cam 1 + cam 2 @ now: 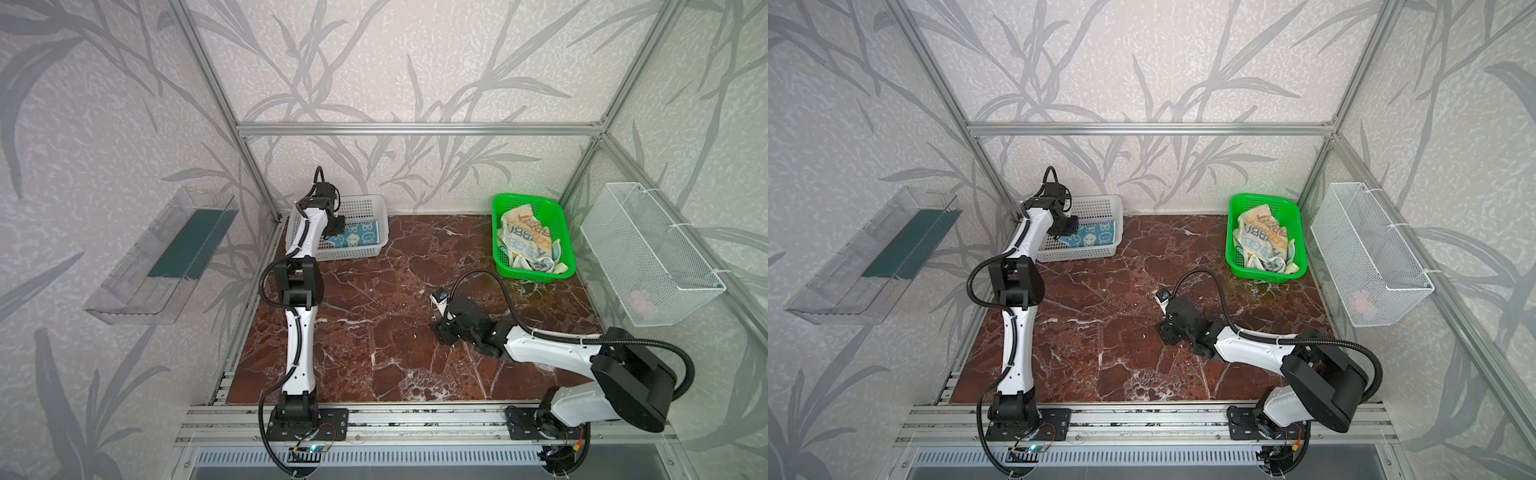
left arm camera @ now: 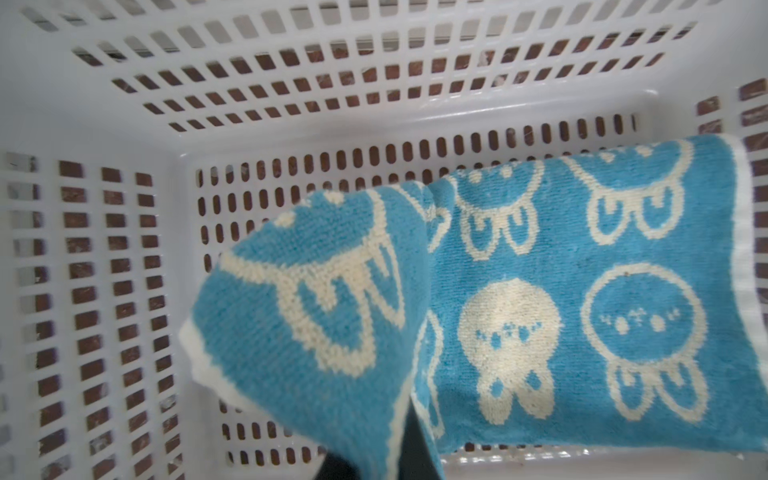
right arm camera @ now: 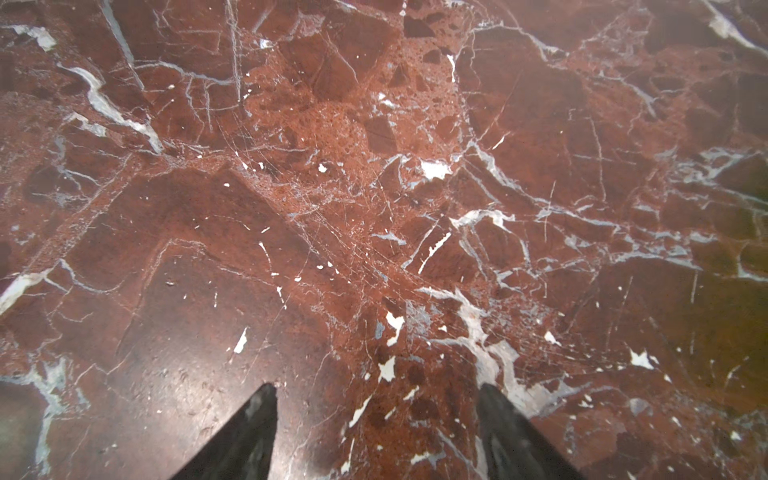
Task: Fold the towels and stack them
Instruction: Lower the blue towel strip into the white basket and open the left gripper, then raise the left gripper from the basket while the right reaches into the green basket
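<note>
The marble tabletop is my largest surface. Papered walls close it in at the back and on both sides, with an aluminium frame running up the corners, and the mounting rail runs along the near edge. The whole middle of the slab is bare, so there is room to move between the two corners at the back.

Two arms are in view. The left arm stretches up the left edge and dips into the far-left corner. The right arm lies low, reaching in from the near right.

On the walls I count one clear plastic bin on the left and one white wire basket on the right. Both are off the table.

On the table there are two baskets. The white plastic basket sits in the far-left corner and the green plastic basket in the far-right.

I count three towels. The blue rabbit-face towel lies in the white basket. The striped RABBIT towel is crumpled in the green one, with a teal and pale yellow cloth at its near end.

The left gripper is inside the white basket, jaws pinched tight on a raised corner of the rabbit-face towel. The right gripper hovers close over bare marble with its jaws spread wide and nothing between them.
</note>
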{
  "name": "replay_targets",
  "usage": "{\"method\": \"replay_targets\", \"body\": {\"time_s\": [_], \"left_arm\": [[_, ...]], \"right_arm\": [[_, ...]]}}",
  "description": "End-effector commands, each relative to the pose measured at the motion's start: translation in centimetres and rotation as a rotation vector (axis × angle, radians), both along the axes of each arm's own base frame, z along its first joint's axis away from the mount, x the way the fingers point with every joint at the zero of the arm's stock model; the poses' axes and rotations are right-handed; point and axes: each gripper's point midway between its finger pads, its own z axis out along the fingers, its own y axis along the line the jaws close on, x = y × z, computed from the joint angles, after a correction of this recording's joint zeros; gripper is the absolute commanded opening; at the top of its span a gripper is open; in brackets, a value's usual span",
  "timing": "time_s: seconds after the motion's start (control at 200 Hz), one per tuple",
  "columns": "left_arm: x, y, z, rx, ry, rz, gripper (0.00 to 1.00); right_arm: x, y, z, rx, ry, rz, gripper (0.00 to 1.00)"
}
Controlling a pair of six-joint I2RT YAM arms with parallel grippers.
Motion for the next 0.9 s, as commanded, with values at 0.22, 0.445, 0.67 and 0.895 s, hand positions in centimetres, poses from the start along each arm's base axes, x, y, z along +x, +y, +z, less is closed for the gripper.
{"method": "replay_targets", "body": {"time_s": [0.22,0.445,0.67,0.895], "left_arm": [[-0.3,3.6,0.3,0.218,0.021,0.014,0.08],[-0.3,5.1,-0.4,0.305,0.041,0.036,0.99],[-0.7,6.8,2.6,0.41,0.012,0.085,0.99],[-1.2,4.4,10.1,0.315,-0.124,0.049,0.99]], "right_arm": [[0.1,0.8,0.3,-0.025,-0.02,0.02,0.75],[0.0,1.4,0.3,-0.028,-0.024,0.034,0.75],[0.2,1.6,0.8,-0.02,-0.048,0.033,0.76],[1.5,1.4,2.7,-0.017,-0.113,-0.016,0.8]]}}
